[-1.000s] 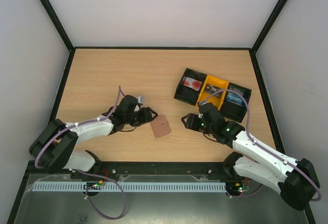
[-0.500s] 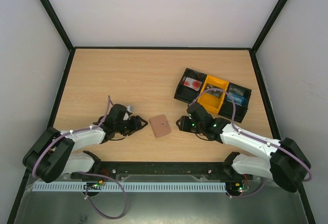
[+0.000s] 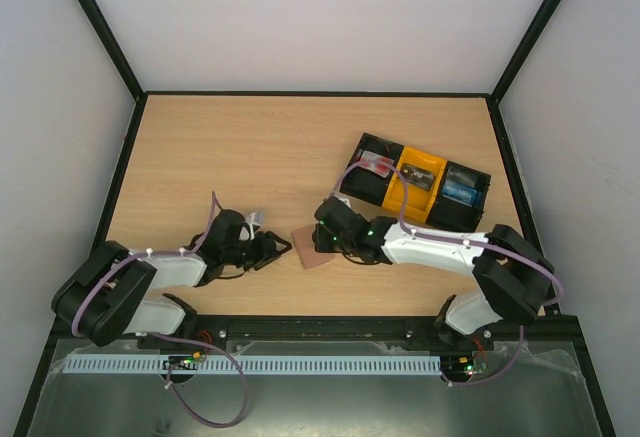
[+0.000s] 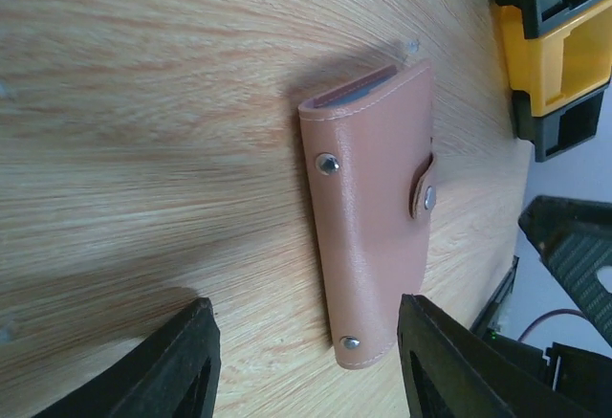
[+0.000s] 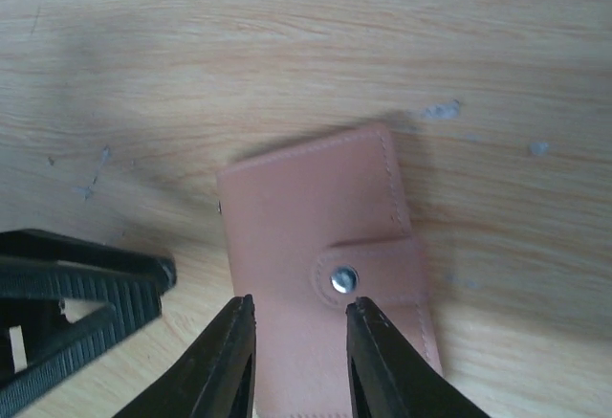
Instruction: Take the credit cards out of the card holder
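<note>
The card holder [image 3: 306,249] is a closed pinkish-brown leather wallet with a snap tab, lying flat on the wooden table. It also shows in the left wrist view [image 4: 368,217] and the right wrist view [image 5: 316,217]. My right gripper [image 3: 322,240] is open just above the holder's right side, its jaws straddling the area beside the snap [image 5: 298,311]. My left gripper [image 3: 277,248] is open and empty, low over the table just left of the holder, whose near end lies between its fingers [image 4: 304,308]. No cards show outside the holder here.
A black-and-yellow three-compartment tray [image 3: 421,167] stands at the right rear, with a red item [image 3: 377,163] in its left compartment and a blue one [image 3: 460,193] in its right. Its edge shows in the left wrist view [image 4: 559,50].
My right arm has swung left from beside the tray to over the card holder. My left gripper pulled back left, then edged towards the holder again. The holder has stayed put.
</note>
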Available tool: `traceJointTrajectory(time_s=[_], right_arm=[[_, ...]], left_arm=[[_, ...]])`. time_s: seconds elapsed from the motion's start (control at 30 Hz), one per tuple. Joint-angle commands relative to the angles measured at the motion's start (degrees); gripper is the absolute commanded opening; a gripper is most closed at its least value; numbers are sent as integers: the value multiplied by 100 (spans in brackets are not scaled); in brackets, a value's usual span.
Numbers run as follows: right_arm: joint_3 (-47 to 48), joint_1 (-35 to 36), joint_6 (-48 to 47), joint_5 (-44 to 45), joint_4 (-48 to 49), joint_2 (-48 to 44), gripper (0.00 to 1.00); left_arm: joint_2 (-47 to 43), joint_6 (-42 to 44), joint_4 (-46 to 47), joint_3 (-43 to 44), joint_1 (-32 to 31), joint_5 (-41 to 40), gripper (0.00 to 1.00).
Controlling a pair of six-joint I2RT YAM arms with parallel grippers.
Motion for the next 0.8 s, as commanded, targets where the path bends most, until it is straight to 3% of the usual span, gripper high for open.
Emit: traceJointTrajectory(time_s=[0.0,0.43,0.77], right_arm=[[422,46,-143,447,-132,443,26],[806,273,-452,551,-455,1325,24],[990,543,-665,1256,-1002,1730,21]], left_arm=[[234,-313,589,-100,-8,292,54],[677,-564,870,-82,-65,261,54],[991,-700,1102,-14,-221,215,52]])
